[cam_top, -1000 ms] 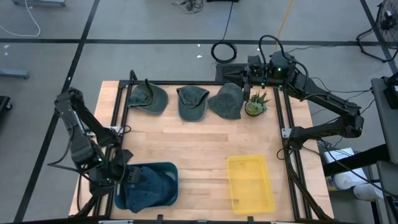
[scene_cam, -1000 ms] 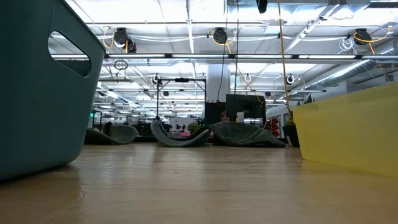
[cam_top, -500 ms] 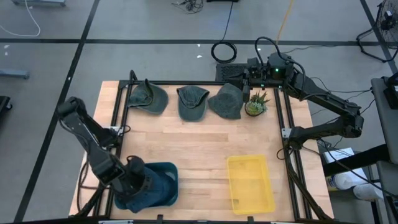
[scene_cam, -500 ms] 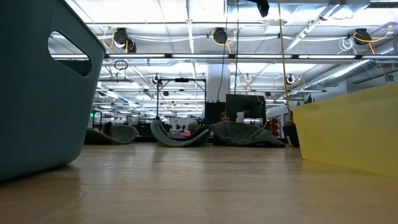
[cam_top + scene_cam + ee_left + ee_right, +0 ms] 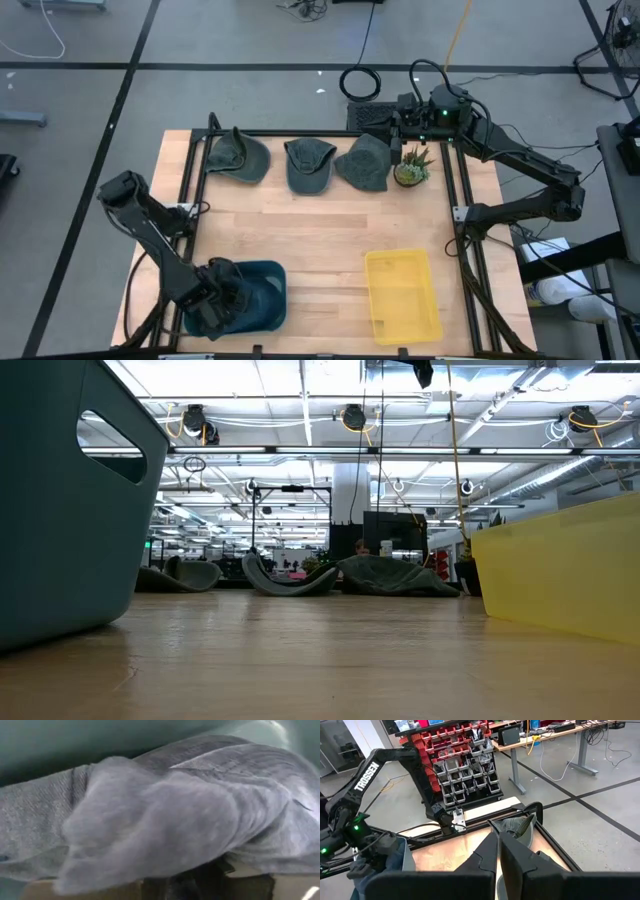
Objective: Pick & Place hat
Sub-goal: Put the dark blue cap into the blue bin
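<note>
Landmark: bin (image 5: 262, 292) at bench (image 5: 320, 240) near-left corner. Left claw (image 5: 222, 297) sits down inside the bin, on the hat (image 5: 165, 815) lying in it. Tray (image 5: 402, 295) right of the bin, same near edge. Three caps in a row along the far edge from the bin: cap one (image 5: 240, 156), cap two (image 5: 309, 164), cap three (image 5: 364, 163). Plant (image 5: 411, 168) right of cap three; right claw (image 5: 397, 125) above it, far-right corner.

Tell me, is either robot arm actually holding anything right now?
Cannot be told for the left gripper, down in the teal bin on a hat. The right gripper holds nothing.
</note>
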### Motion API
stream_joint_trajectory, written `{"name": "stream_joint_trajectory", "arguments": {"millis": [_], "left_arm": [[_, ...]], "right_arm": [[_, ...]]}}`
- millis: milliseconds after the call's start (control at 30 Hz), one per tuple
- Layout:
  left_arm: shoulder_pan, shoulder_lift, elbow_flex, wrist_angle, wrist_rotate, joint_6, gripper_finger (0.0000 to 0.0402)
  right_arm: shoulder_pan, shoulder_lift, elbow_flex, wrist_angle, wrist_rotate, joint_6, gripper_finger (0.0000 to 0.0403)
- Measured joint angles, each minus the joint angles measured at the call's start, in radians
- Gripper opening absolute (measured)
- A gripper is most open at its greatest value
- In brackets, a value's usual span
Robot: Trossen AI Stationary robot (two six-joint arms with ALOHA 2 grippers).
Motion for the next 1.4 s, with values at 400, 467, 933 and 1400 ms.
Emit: {"name": "stream_joint_trajectory", "arguments": {"millis": [400, 467, 933, 1400], "left_arm": [[-0.001, 0.163, 0.005, 0.002, 0.001, 0.003, 0.0065], [-0.002, 0.177, 0.005, 0.003, -0.012, -0.007, 0.0065], [-0.001, 0.21, 0.003, 0.002, -0.042, -0.007, 0.0065], [0.011, -0.024, 0.022, -0.081, -0.168, 0.083, 0.0065]], "right_arm": [[0.0, 0.0, 0.0, 0.0, 0.0, 0.0, 0.0006], [0.0, 0.0, 0.0, 0.0, 0.0, 0.0, 0.0006], [0.0, 0.0, 0.0, -0.001, 0.0, 0.0, 0.0006], [0.0, 0.0, 0.0, 0.0, 0.0, 0.0, 0.0006]]}}
